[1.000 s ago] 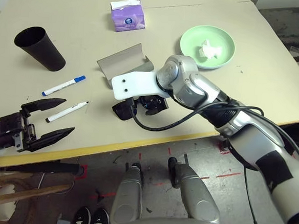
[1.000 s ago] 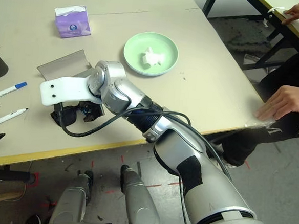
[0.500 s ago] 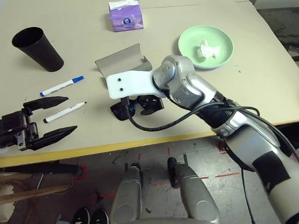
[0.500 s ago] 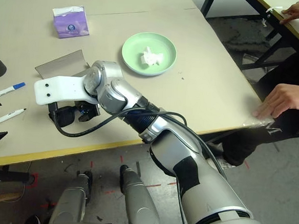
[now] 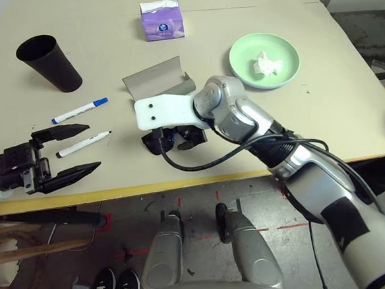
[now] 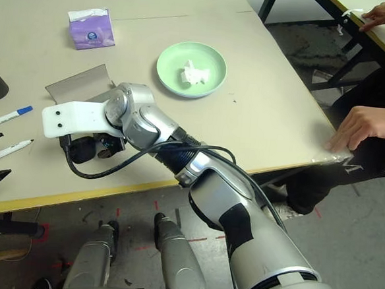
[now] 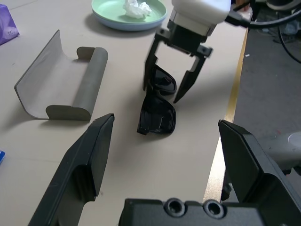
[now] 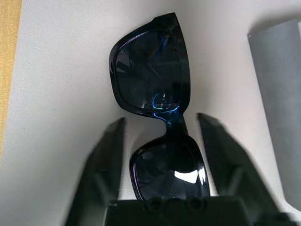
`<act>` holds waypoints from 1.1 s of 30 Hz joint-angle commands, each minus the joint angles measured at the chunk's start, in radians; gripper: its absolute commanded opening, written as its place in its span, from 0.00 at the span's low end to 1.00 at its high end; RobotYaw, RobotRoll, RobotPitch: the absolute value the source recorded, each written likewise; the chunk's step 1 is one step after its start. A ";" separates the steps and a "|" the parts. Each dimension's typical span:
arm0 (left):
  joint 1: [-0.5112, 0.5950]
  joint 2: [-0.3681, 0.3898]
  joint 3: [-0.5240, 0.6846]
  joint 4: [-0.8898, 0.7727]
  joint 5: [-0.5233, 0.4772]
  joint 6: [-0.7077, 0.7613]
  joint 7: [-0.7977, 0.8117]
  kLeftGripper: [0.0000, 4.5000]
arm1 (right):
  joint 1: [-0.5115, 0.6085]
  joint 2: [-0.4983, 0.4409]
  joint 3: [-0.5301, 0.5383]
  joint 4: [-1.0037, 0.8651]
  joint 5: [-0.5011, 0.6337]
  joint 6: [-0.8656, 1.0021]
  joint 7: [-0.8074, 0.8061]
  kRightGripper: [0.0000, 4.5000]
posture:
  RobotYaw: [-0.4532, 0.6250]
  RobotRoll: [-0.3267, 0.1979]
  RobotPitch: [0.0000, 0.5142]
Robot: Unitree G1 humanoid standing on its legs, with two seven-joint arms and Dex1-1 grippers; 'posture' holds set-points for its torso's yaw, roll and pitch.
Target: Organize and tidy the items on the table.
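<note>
Sunglasses [image 7: 157, 106] straddled by right hand [image 7: 165, 95] on table [image 5: 313, 120].
Fingers part-spread round one lens, not yet pinching; left hand [image 5: 76, 155] spread wide, apart; grey case [image 7: 59, 87] just beside.

From the head we look forward and steeply down through two eyes side by side, sharing the counter [image 5: 109, 19], the green plate [image 5: 265, 52], the tissue box [image 5: 162, 21] and the grey case [image 5: 156, 81], with the right eye reaching further right to a person's hand [image 6: 360, 124]. From the left wrist we look low across the counter, between the left pincer [image 7: 164, 155] toward the sunglasses [image 7: 158, 108] and the right pincer [image 7: 165, 96] over them. From the right wrist we look closely down on the same sunglasses.
</note>
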 commanded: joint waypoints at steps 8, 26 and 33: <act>0.002 -0.008 0.022 -0.050 -0.022 0.015 0.027 1.00 | 0.029 -0.022 -0.014 -0.055 0.012 0.006 0.024 0.04 | 0.38 0.62 0.52; -0.021 -0.024 -0.005 -0.021 -0.011 0.003 0.023 1.00 | -0.188 -0.014 -0.146 0.165 0.030 -0.109 -0.045 0.04 | 0.35 0.62 0.52; -0.023 -0.024 0.000 -0.011 -0.009 0.002 0.018 1.00 | -0.280 0.022 -0.201 0.275 0.040 -0.192 -0.095 0.04 | 0.35 0.62 0.52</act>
